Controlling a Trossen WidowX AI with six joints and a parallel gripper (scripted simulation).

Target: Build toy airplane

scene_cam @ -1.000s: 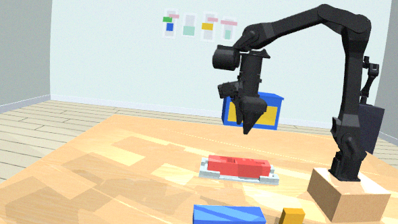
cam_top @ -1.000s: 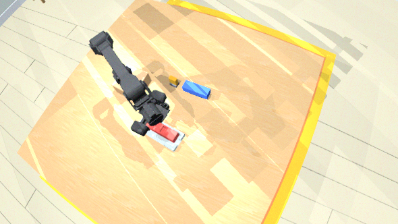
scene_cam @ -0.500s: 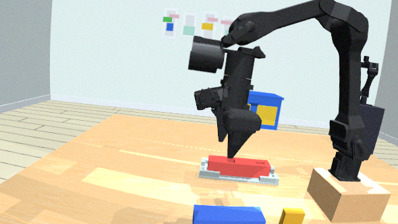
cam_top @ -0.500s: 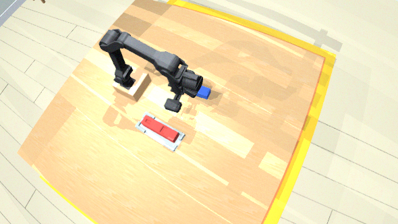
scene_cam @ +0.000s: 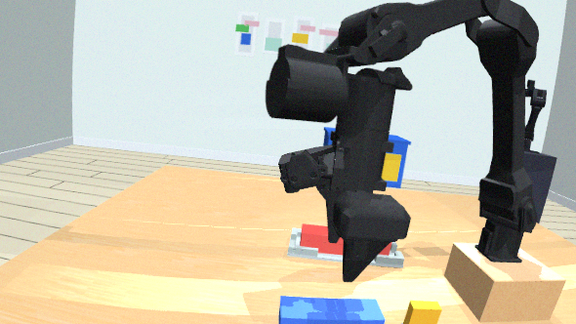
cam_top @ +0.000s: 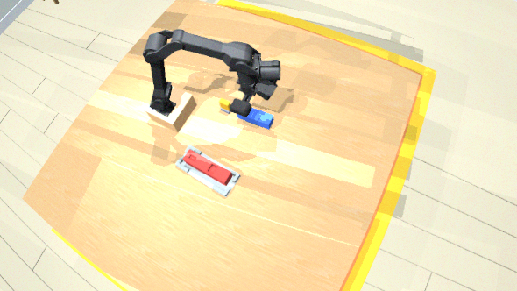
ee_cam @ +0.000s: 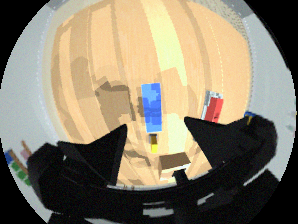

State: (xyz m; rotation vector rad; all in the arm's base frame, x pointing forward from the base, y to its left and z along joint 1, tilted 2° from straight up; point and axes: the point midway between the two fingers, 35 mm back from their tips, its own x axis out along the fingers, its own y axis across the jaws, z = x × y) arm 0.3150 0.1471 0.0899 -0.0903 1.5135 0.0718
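Above the blue block (cam_top: 259, 118) (scene_cam: 331, 310) (ee_cam: 152, 107), the open end effector (ee_cam: 156, 123).

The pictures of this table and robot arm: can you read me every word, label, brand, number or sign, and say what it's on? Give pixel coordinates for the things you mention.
None can be read.
Wall sheets (scene_cam: 273, 29): coloured blocks only, no readable writing.
Black arm (cam_top: 203, 46) (scene_cam: 508, 112), blue block (cam_top: 259, 119) (scene_cam: 332, 309) (ee_cam: 152, 107), red piece (cam_top: 208, 167) (scene_cam: 314, 237) (ee_cam: 214, 109): no lettering visible.

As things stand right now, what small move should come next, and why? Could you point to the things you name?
Probably lower the open black gripper (cam_top: 245, 115) (ee_cam: 156, 123) around the blue rectangular block (cam_top: 258, 118) (scene_cam: 332, 310) (ee_cam: 152, 107): it hovers above that block, while the red fuselage (cam_top: 208, 166) (scene_cam: 314, 237) (ee_cam: 214, 109) already lies in the pale grey cradle (cam_top: 203, 179) (ee_cam: 204, 107).
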